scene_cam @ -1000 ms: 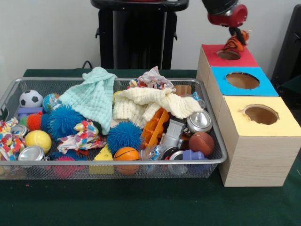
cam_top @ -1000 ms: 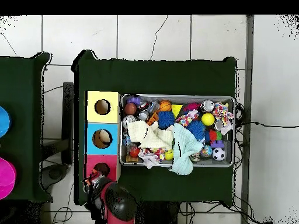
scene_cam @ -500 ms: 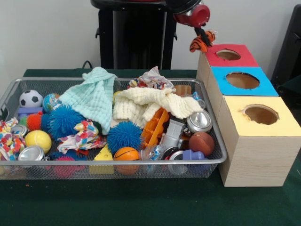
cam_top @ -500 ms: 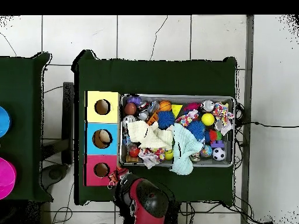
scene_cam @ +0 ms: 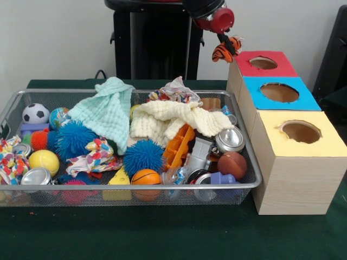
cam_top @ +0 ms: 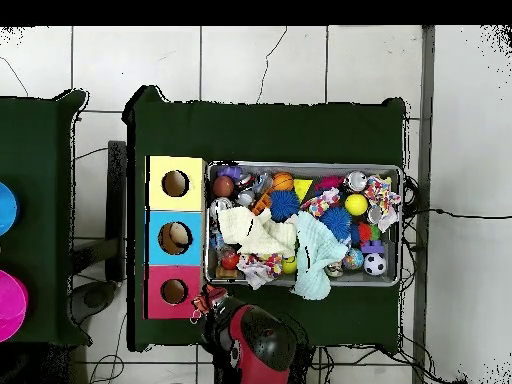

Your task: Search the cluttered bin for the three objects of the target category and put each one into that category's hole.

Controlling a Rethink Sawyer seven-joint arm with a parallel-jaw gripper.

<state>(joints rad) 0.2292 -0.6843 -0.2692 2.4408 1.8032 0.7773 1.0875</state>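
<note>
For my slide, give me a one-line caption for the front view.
Sawyer gripper dangles an orange striped plush toy beside the red-topped hole box, above a cluttered wire bin.

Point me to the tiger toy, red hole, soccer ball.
tiger toy [scene_cam: 225, 49], front view, striped body under the arm.
red hole [scene_cam: 263, 63], front view, opening's rim.
soccer ball [scene_cam: 36, 113], front view, its middle.

No legible text, label, brand, number or sign in either view. The small silver-lidded jars at the right end of the wire mesh bin [scene_cam: 255, 179] show only bare metal lids. The wooden box with red, blue and yellow tops [scene_cam: 295, 179] carries plain colour panels, no lettering.
</note>
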